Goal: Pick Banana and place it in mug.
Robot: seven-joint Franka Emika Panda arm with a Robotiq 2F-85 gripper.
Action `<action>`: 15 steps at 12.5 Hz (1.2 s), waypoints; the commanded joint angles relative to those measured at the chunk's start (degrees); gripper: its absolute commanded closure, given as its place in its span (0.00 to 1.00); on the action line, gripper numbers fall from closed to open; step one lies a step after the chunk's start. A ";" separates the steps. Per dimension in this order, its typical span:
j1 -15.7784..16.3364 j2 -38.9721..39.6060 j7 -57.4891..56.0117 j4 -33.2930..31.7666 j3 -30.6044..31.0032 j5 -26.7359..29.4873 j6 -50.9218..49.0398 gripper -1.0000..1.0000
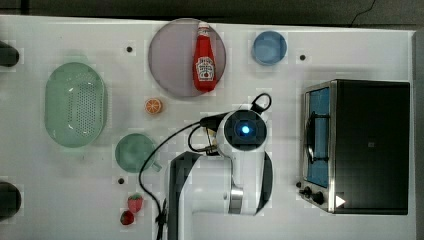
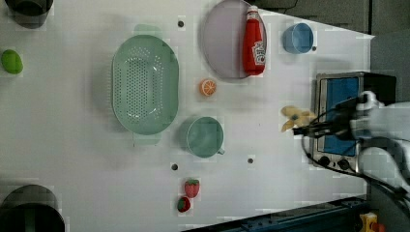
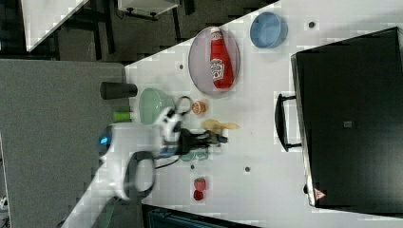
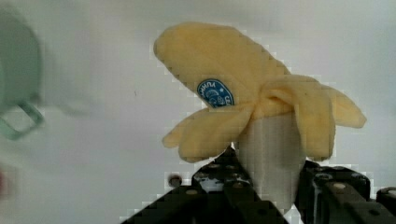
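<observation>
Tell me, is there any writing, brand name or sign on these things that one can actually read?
No text reads clearly.
Ketchup bottle: a white label with dark print, too blurred to quote.
Banana: a round blue sticker with pale lettering, illegible.
Toaster oven: a small mark on its black top and a white arrow-like triangle at one corner, too small to make out; in the right view a small red-edged triangular sign, unreadable.

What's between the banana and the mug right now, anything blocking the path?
Nothing visible. The gripper already has the banana between its fingers, above the table between the toaster oven and the mug. In the left view the bare table separates it from the mug; the orange slice and strawberries sit off that line.
</observation>
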 commanded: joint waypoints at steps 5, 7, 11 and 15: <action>1.58 -11.33 11.81 10.82 5.82 0.78 -19.08 0.69; 2.31 -12.04 16.00 10.93 9.05 1.26 -19.09 0.69; 3.43 -10.62 29.61 10.18 15.93 3.90 -18.99 0.69; 3.87 -6.12 39.37 9.53 22.12 4.06 -15.64 0.69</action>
